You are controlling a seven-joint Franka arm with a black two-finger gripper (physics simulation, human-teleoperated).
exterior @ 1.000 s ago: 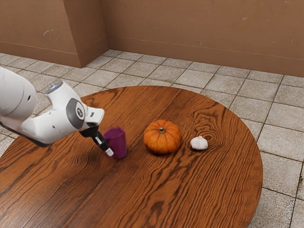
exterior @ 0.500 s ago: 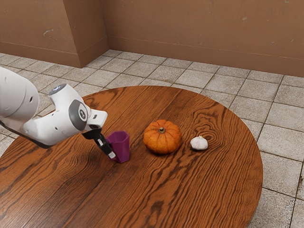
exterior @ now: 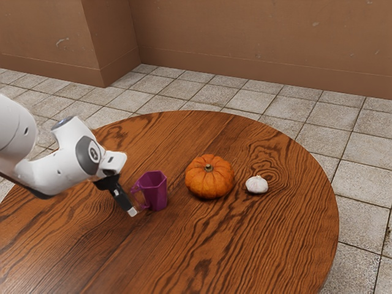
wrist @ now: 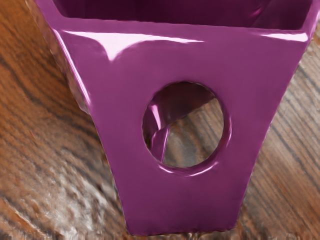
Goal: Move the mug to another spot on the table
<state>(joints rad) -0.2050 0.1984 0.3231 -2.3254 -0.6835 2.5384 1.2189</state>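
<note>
On the surface (exterior: pixel 245 245): mug (exterior: pixel 156 190) upright, base on the wood, near the pumpkin (exterior: pixel 209 176) and on the exterior view's left of it. The garlic (exterior: pixel 256 184) sits past the pumpkin, well apart from the mug.
Pincer (exterior: pixel 130 210): low on the mug's handle side, tip just beside the handle (exterior: pixel 137 197). It is seen edge-on, so you can't tell whether it's spread or pinching.
Wrist view: handle loop dead ahead and close, wood grain showing through the hole. The mug looks set down, not lifted.
Done: the mug has shifted a little right and toward the front, and the gripper has backed off it.
Left (my read): if that shift isn't enough, you need a firm hold, a carry to bare wood, an upright set-down and a back-off.
Watch: the pumpkin is close behind the mug, so a shove from the handle side likely runs the mug into it.
</note>
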